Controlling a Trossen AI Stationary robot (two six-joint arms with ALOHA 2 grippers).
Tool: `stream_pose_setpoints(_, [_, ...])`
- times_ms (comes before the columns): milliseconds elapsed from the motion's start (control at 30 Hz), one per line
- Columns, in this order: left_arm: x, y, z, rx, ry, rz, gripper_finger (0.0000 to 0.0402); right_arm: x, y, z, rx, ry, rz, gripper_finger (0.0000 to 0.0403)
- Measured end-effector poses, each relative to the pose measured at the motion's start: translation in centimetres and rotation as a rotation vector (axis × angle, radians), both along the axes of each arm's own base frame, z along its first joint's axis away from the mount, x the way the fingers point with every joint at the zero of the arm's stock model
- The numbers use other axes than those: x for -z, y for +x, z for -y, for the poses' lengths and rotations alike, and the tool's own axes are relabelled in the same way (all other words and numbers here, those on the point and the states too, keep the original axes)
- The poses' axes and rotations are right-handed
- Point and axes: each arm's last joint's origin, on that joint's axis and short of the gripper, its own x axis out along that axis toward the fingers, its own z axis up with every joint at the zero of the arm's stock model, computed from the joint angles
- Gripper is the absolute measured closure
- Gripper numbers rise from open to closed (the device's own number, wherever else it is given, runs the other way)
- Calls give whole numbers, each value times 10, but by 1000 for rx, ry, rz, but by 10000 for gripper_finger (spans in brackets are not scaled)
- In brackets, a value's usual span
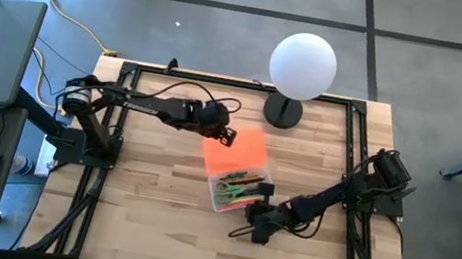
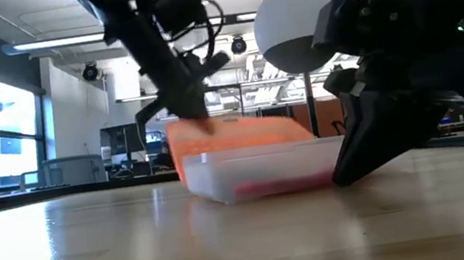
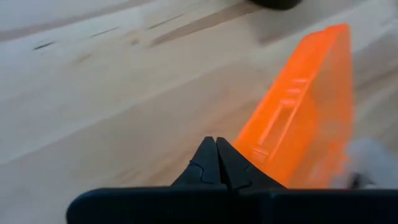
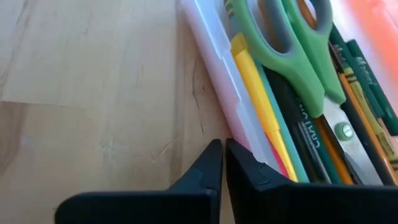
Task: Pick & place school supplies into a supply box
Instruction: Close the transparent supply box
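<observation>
Two arms reach toward the box (image 1: 237,196), which sits near the middle of the worktop (image 1: 143,218) with its orange lid (image 1: 235,152) swung open on the far side, toward the white globe lamp (image 1: 303,65); the left gripper (image 1: 228,135) is at the lid's far left corner, and in its wrist view the fingertips (image 3: 216,163) are pressed together just beside the lid's edge (image 3: 298,118), with nothing seen between them; the low view shows the same arm coming down at a slant onto the raised lid (image 2: 233,137); the right gripper (image 1: 257,210) is low at the box's near right corner, and its wrist view shows its fingertips (image 4: 221,165) closed on each other, touching or just beside the clear wall (image 4: 214,74) of the box, though which of the two cannot be told; inside the box lie the green-handled scissors (image 4: 292,46) on top of a bundle of pens and pencils (image 4: 311,137), among them a yellow one (image 4: 258,93) against the wall, dark ones and orange ones, all lying lengthwise along the box; from above the contents (image 1: 239,187) show as a mix of green, yellow and orange; in the low view the box (image 2: 257,172) rests flat on the worktop (image 2: 140,254) with something pink-red (image 2: 272,183) dimly visible through its side, and the right arm's dark bulk stands against its right end.
</observation>
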Motion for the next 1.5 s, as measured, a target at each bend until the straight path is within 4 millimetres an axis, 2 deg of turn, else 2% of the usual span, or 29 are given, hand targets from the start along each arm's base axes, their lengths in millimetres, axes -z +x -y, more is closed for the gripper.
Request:
stream_pose_setpoints(267, [-20, 14, 33, 61, 44, 64, 392, 0, 0, 0, -5, -2, -1, 402])
stream_pose_setpoints(533, [-28, 19, 81, 94, 54, 127, 392, 0, 0, -1, -28, -17, -5, 402])
stream_pose_setpoints(700, [-43, 24, 115, 220, -5, 173, 392, -1, 1, 2, -3, -47, 9, 402])
stream_pose_setpoints(767, [-37, 23, 128, 253, -3, 124, 392, 0, 1, 3, 6, -50, 8, 402])
stream_pose_setpoints(800, [-37, 22, 133, 255, 4, 120, 392, -1, 1, 3, 11, -57, 14, 403])
stream_pose_setpoints(900, [-59, 24, 148, 247, 32, 228, 387, 0, 0, 3, 10, -70, 13, 403])
stream_pose_setpoints(1000, [-56, 22, 159, 262, 51, 200, 385, 0, 0, 2, -2, -58, 12, 403])
stream_pose_setpoints(1133, [-68, 23, 161, 245, 72, 252, 392, -1, -1, -4, -44, -39, 6, 403])
stream_pose_setpoints(1300, [-63, 24, 152, 212, 95, 215, 387, -5, -8, -19, -98, -23, 30, 403])
stream_pose_setpoints(1400, [-65, 25, 146, 202, 87, 221, 381, -13, -13, -29, -135, 1, 58, 403])
stream_pose_setpoints(1500, [-64, 25, 144, 202, 89, 212, 390, -30, -18, -38, -192, 56, 104, 403])
